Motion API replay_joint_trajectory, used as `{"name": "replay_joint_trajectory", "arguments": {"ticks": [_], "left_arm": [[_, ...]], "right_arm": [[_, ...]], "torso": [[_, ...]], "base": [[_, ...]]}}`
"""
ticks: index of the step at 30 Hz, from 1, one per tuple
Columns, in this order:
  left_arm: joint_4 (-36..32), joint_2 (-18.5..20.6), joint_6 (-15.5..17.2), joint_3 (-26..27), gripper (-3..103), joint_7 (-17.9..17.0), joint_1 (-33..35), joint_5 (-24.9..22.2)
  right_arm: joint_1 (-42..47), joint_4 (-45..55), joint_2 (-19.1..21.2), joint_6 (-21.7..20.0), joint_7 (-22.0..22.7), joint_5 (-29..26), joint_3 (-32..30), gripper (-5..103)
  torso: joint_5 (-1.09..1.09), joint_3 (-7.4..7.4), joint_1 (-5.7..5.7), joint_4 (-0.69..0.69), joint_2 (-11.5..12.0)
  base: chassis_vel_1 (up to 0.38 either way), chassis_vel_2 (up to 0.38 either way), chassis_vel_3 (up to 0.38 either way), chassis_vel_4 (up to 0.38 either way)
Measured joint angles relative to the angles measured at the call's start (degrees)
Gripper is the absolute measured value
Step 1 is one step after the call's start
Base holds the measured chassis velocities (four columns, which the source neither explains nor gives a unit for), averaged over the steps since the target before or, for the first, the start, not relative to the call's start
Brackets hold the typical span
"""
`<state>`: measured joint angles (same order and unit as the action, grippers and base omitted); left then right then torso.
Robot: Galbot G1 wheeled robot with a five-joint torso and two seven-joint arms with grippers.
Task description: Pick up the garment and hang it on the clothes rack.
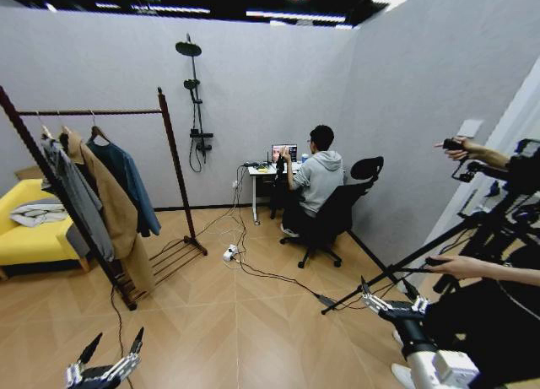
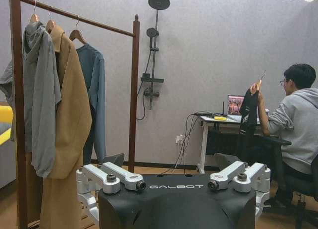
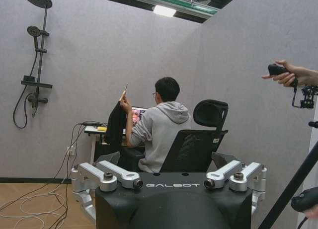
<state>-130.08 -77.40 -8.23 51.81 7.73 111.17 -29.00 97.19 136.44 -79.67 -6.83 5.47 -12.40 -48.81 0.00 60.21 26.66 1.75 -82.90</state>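
The garment (image 1: 128, 182), a teal-blue long-sleeved jacket on a wooden hanger, hangs from the top bar of the clothes rack (image 1: 93, 112). It is the one nearest the rack's right upright, beside a tan coat (image 1: 114, 208) and a grey garment (image 1: 78, 199). The left wrist view shows the garment (image 2: 94, 90) on the clothes rack (image 2: 84, 21) too. My left gripper (image 1: 114, 343) is low at the front left, open and empty, well short of the rack; its fingers (image 2: 112, 162) stand spread. My right gripper (image 1: 386, 292) hovers open and empty at the front right.
A person sits in an office chair (image 1: 333, 216) at a white desk (image 1: 261, 171) by the back wall. Cables and a power strip (image 1: 228, 254) lie on the wooden floor. A camera tripod (image 1: 405, 267) slants in at the right. A yellow sofa (image 1: 21, 237) stands at the left.
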Motion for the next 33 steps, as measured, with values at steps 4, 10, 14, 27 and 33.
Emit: {"name": "replay_joint_trajectory", "arguments": {"ticks": [4, 10, 14, 27, 33], "left_arm": [[0.0, 0.0, 0.0, 0.0, 100, 0.0, 0.0, 0.0], [0.0, 0.0, 0.0, 0.0, 100, 0.0, 0.0, 0.0], [0.0, 0.0, 0.0, 0.0, 100, 0.0, 0.0, 0.0], [0.0, 0.0, 0.0, 0.0, 100, 0.0, 0.0, 0.0], [0.0, 0.0, 0.0, 0.0, 100, 0.0, 0.0, 0.0]], "right_arm": [[0.0, 0.0, 0.0, 0.0, 0.0, 0.0, 0.0, 100], [0.0, 0.0, 0.0, 0.0, 0.0, 0.0, 0.0, 100], [0.0, 0.0, 0.0, -0.1, 0.0, 0.0, 0.0, 100], [0.0, 0.0, 0.0, -0.1, 0.0, 0.0, 0.0, 100], [0.0, 0.0, 0.0, -0.1, 0.0, 0.0, 0.0, 100]], "torso": [[0.00, 0.00, 0.00, 0.00, 0.0], [0.00, 0.00, 0.00, 0.00, 0.0], [0.00, 0.00, 0.00, 0.00, 0.0], [0.00, 0.00, 0.00, 0.00, 0.0], [0.00, 0.00, 0.00, 0.00, 0.0]], "base": [[0.000, 0.000, 0.000, 0.000], [0.000, 0.000, 0.000, 0.000], [0.000, 0.000, 0.000, 0.000], [0.000, 0.000, 0.000, 0.000], [0.000, 0.000, 0.000, 0.000]]}}
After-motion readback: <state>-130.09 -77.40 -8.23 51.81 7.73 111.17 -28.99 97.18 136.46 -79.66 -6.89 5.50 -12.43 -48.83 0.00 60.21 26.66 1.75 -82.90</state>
